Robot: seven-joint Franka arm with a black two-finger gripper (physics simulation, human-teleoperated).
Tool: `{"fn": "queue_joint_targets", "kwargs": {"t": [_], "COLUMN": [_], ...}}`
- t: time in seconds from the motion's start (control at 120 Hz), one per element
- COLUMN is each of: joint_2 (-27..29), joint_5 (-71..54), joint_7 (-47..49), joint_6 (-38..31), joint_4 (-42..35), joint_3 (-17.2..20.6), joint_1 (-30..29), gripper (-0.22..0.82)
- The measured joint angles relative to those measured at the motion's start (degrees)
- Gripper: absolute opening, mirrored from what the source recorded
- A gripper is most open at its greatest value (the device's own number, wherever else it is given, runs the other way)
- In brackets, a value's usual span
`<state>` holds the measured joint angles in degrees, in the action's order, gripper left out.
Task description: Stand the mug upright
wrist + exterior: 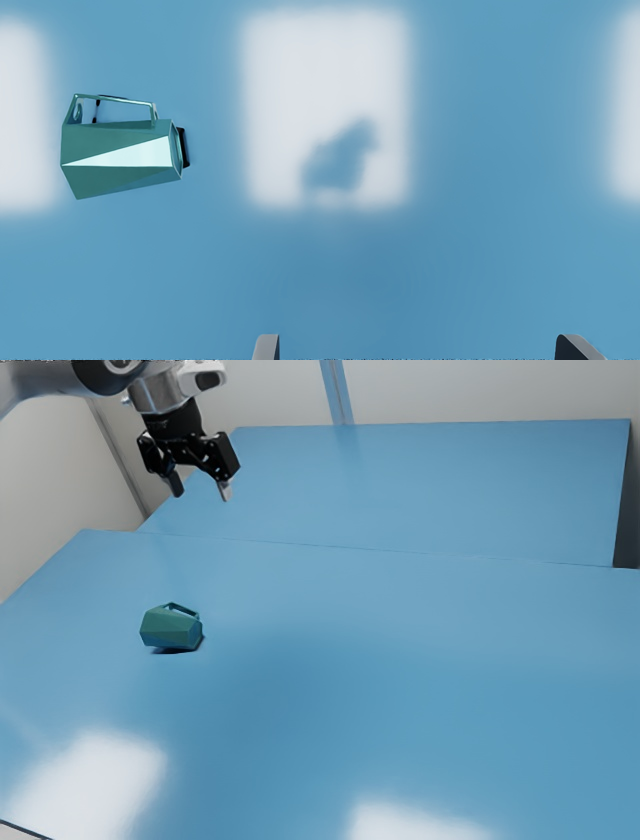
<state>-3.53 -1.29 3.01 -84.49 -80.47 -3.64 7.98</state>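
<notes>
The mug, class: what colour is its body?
The mug is teal green, seen best in the wrist view.

Open air lies between the raised gripper and the mug, with room to pass around it above the table, its jutting handle obstructing one side.

**Mug on its side, left on the worktop**

We see the mug lying on its side on the worktop, toward the exterior view's left, its handle at the far side. The gripper hangs above the worktop, apart from the mug, also toward the exterior view's left and higher up. Beyond the worktop's far edge we find a panel, and behind that a wall.
</notes>
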Motion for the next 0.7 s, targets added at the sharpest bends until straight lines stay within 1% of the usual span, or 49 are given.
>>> {"fn": "queue_joint_targets", "kwargs": {"t": [0.108, 0.208, 0.308, 0.325, 0.383, 0.45, 0.5, 0.575, 0.7], "joint_2": [0.3, 0.3, -0.1, -0.2, -1.1, -1.8, -2.4, -2.9, -4.9], "joint_5": [0.2, 2.4, 4.4, 5.2, 8.2, 12.5, 16.2, 20.3, 25.9], "joint_7": [-0.4, -0.7, -1.3, -1.6, -3.2, -5.5, -7.5, -10.7, -16.2], "joint_6": [-0.3, -0.7, -1.3, -1.5, -2.5, -4.2, -5.5, -7.3, -9.1], "joint_4": [-1.1, -2.9, -5.8, -6.6, -8.2, -10.4, -12.3, -14.9, -16.6], "joint_3": [-1.2, -3.6, -10.3, -11.9, -16.7, -21.0, -22.9, -23.9, -24.2], "joint_1": [0.0, 1.0, 4.3, 4.9, 4.8, 2.4, -0.4, -4.9, -10.9], "gripper": [0.6, 0.6, 0.6, 0.6, 0.6, 0.6, 0.6, 0.6, 0.6]}}
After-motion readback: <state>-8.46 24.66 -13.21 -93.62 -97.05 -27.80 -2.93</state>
